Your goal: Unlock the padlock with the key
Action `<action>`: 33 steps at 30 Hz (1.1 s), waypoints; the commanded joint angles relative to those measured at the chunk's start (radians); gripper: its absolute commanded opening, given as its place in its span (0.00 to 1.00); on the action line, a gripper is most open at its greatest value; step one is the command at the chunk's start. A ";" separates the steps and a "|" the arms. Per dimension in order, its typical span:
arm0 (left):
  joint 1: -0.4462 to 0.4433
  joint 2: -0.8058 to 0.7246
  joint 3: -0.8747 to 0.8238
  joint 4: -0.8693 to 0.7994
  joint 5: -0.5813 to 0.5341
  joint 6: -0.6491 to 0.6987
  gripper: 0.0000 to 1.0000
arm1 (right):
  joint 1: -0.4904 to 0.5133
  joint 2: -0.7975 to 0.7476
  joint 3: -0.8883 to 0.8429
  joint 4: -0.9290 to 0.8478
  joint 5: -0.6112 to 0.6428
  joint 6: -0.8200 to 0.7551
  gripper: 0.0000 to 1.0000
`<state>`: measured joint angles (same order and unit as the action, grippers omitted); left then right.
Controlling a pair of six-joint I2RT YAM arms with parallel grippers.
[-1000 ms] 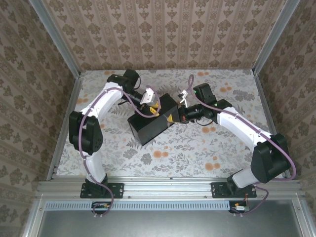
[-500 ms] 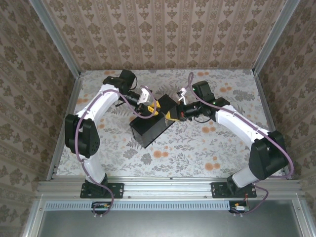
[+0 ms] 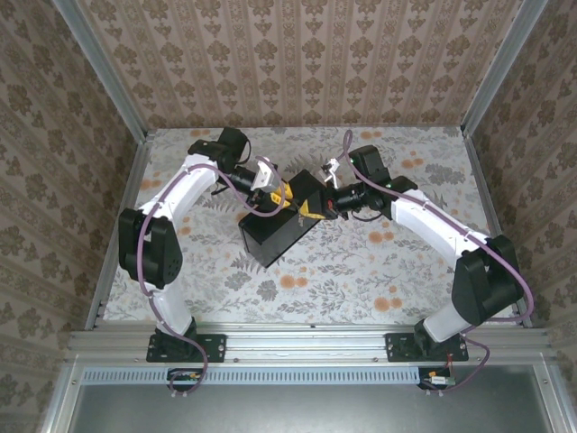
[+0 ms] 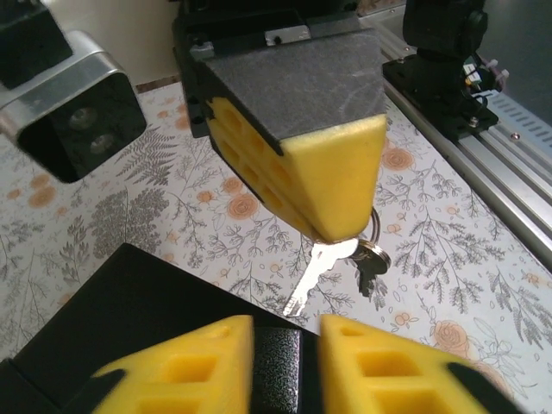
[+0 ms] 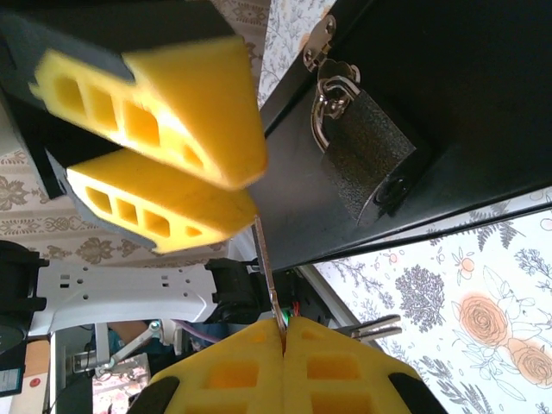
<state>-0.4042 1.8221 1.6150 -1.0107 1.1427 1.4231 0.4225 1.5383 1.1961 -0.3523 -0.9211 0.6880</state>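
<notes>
Floral-printed table [image 3: 361, 271] carries a black rectangular box [image 3: 270, 236] at centre; a dark grey crinkle-finished padlock with silver shackle [image 5: 371, 159] hangs closed from the hasp on the box's long front side. Right gripper [image 5: 283, 332] is clamped on a small silver key [image 5: 266, 259], blade tip near the padlock but off its keyway. Left gripper [image 4: 286, 332], over the middle of the box, shows black textured surface filling its narrow gap, grip undetermined. Judged step: approach to insertion, requiring blade-to-keyway alignment, then a straight push.
</notes>
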 commanded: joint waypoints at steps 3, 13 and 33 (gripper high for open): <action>-0.005 -0.016 -0.002 0.027 -0.070 -0.022 0.57 | -0.049 -0.048 -0.030 -0.051 0.024 -0.002 0.00; -0.043 0.149 0.195 -0.161 -0.196 0.056 0.61 | -0.074 -0.071 -0.045 -0.081 0.012 -0.039 0.00; -0.092 0.198 0.223 -0.219 -0.252 0.070 0.29 | -0.073 -0.047 -0.050 -0.091 -0.015 -0.071 0.00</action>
<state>-0.4892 1.9949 1.8355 -1.2015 0.9264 1.4673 0.3447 1.4921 1.1393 -0.4046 -0.9062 0.6430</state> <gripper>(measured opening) 0.312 0.040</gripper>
